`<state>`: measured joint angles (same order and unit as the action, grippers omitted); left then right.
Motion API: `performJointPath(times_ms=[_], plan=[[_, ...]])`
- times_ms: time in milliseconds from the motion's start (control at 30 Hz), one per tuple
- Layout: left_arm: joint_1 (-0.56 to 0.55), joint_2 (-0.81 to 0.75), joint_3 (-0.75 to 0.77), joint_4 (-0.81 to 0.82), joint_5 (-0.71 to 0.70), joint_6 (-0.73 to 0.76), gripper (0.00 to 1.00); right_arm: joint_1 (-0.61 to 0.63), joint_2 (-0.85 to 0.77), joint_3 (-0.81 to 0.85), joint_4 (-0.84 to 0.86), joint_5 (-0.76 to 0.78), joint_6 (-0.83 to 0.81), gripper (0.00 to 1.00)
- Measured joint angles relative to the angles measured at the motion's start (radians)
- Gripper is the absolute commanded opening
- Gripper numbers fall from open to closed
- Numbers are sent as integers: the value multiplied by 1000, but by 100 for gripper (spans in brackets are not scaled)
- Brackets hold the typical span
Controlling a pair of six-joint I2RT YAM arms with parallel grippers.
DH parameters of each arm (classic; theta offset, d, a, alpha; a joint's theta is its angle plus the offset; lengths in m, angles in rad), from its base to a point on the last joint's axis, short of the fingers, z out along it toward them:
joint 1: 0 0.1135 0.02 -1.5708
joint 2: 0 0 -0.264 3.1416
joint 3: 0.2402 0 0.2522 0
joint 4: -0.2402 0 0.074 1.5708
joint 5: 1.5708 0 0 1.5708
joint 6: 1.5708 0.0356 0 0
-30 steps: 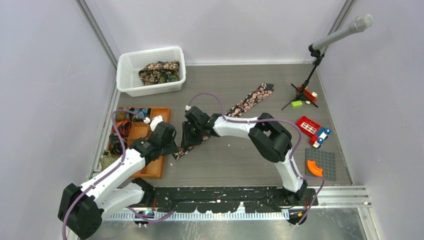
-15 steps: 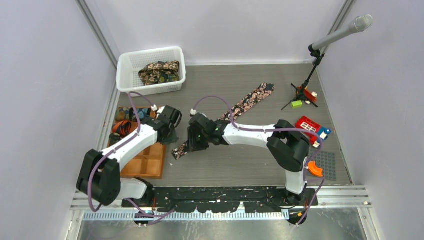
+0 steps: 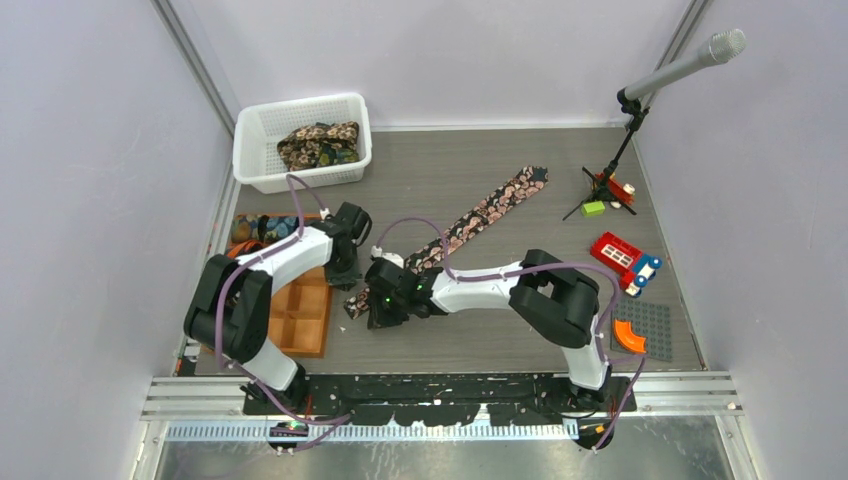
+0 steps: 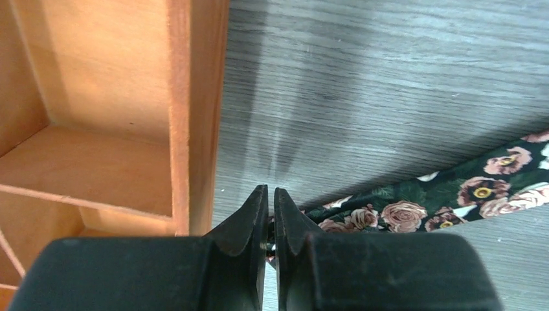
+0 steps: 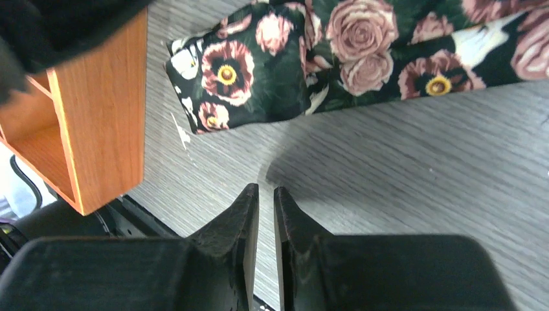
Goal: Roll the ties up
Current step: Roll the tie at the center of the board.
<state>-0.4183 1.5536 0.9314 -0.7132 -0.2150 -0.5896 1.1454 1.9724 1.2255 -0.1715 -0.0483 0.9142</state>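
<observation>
Necktie of black fabric printed with pink and cream flowers lies flat on the grey wood-grain desk, running diagonally. Its near end sits just beside the long wall of the orange wooden compartment tray; its pointed wide end is well away towards the far right.

Nearest the arm bases, the right gripper hangs over bare desk just short of that near end. In the right wrist view its jaws are drawn almost together with only a thin slit left, and nothing is between them. The necktie lies beyond the tips and the tray corner is to the left.

A little farther back, the left gripper is low at the tray's edge. In the left wrist view its jaws are likewise all but closed. The necktie runs in under one finger, and whether any cloth is pinched I cannot tell. The tray wall stands right alongside.

At the near right lies a grey studded base plate with an orange curved piece on it. A red toy block is behind it.

Farther still, a small black tripod carries a grey microphone. At the far left a white plastic mesh basket holds brown-gold patterned ties, bunched together.
</observation>
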Motion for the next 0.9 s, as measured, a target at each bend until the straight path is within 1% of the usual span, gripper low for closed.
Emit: performJointPath(times_ms=[200,467,900], plan=[[1,63,2,-5,34,4,8,0,16,2,61,43,6,19],[7,64,2,-7,69,-17,7,0,37,2,140,87,5,18],[14,64,-2,-26,157,-116,6,0,51,-9,216,119,0,18]])
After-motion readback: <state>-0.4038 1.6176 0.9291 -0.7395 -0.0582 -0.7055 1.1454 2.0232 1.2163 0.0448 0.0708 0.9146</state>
